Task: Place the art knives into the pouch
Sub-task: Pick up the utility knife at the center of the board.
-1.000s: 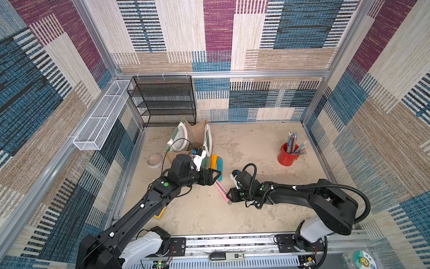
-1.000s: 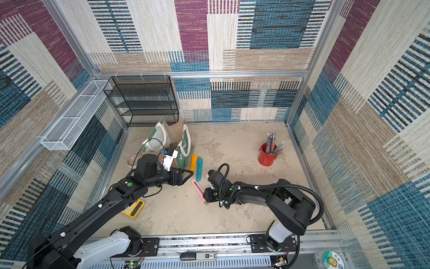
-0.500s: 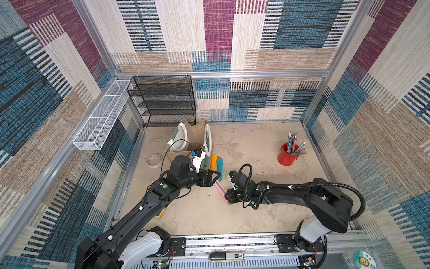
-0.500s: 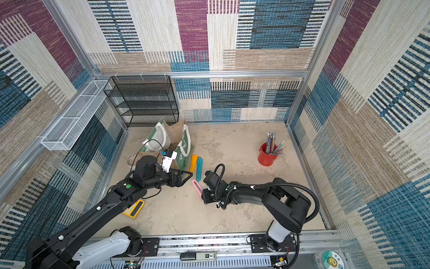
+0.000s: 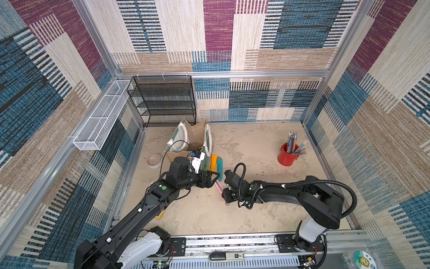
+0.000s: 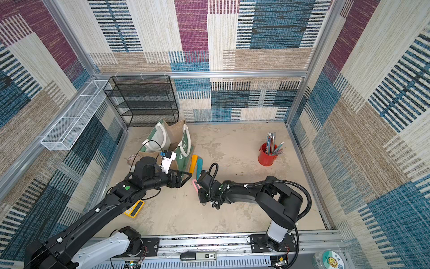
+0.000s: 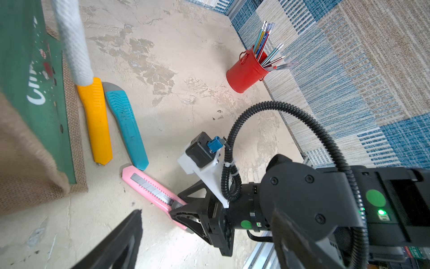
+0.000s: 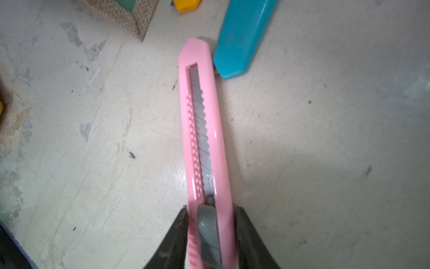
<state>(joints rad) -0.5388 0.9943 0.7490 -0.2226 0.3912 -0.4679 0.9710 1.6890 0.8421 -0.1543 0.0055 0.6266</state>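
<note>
Between the right gripper's [image 8: 211,210] fingers [image 8: 176,235], the art knife [image 8: 204,139], flat on the floor [image 8: 93,139], is being pinched tighter at its slider end, seemingly ready for lifting, while the left gripper [image 5: 214,179] is hovering spread near the pouch [image 5: 196,136].

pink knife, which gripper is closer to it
Right. The right gripper grips the pink knife at its slider end, a finger each side. The left gripper hangs open near the knife's other end, not holding it.
</note>
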